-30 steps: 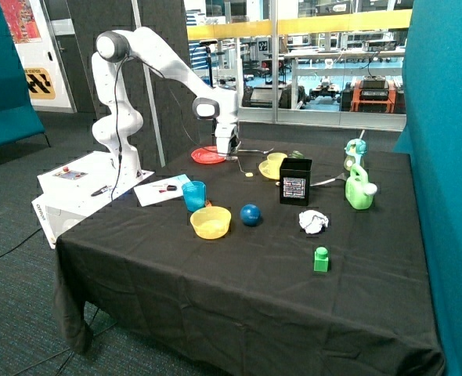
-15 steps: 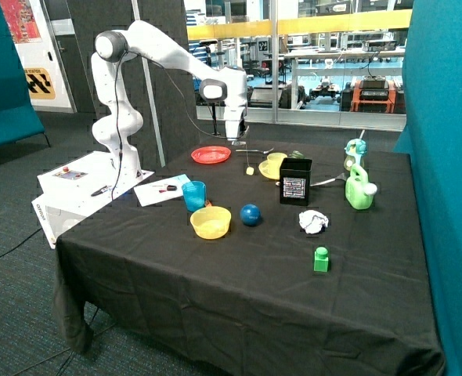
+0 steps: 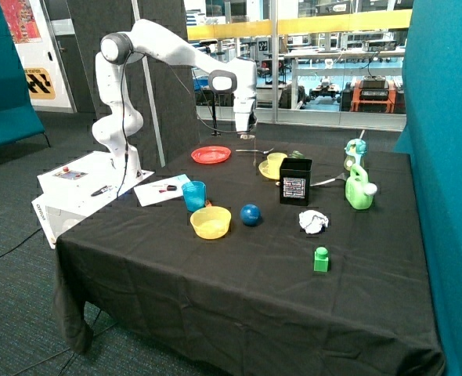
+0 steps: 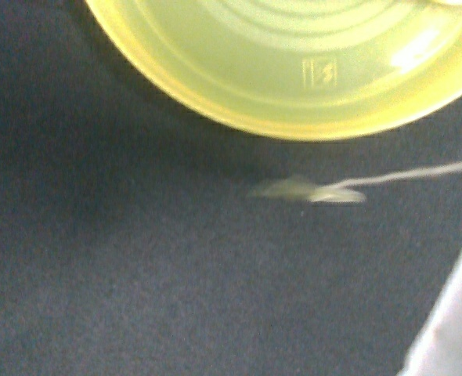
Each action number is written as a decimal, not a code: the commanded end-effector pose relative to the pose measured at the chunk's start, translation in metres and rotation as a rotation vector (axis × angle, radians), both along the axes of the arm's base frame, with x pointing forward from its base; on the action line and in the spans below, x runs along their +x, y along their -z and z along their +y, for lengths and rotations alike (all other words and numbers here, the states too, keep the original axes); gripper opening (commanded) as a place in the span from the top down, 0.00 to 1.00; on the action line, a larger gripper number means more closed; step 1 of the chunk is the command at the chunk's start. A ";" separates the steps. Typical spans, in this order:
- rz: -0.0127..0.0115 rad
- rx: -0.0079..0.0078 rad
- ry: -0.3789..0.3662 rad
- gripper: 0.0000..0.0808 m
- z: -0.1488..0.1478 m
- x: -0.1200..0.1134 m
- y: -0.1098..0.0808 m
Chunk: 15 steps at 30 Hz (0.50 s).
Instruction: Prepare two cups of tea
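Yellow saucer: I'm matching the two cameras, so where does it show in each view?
Outside view: yellow saucer under the yellow cup, behind the black box; the tool hangs higher, beside it.
Wrist view: saucer close-up, a blurred stringed tag beside its rim.
Shared landmark: black tablecloth.

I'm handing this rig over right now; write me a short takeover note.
Pincer: raised above the table, between the red plate and the yellow cup; a tea bag's tag dangles on its string under it, beside the yellow saucer. Grip itself not visible.
Blue tumbler: by the yellow bowl, no tea bag visible in it.
Done: one tea bag picked up.
Left: drop it into a cup, then supply the other cup.
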<state>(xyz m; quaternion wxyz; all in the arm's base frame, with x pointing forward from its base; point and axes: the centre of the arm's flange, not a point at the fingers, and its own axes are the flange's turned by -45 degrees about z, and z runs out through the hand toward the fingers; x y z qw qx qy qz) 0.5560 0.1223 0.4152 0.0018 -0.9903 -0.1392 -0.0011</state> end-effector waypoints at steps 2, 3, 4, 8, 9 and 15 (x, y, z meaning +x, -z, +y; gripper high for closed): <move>0.0016 -0.0039 -0.022 1.00 0.012 0.018 -0.016; 0.0016 -0.0039 -0.026 1.00 0.015 0.020 -0.018; 0.0016 -0.0039 -0.033 1.00 0.018 0.021 -0.020; 0.0015 -0.0039 -0.065 1.00 0.035 0.027 -0.028; 0.0015 -0.0039 -0.071 1.00 0.039 0.028 -0.030; 0.0014 -0.0040 -0.098 1.00 0.062 0.035 -0.034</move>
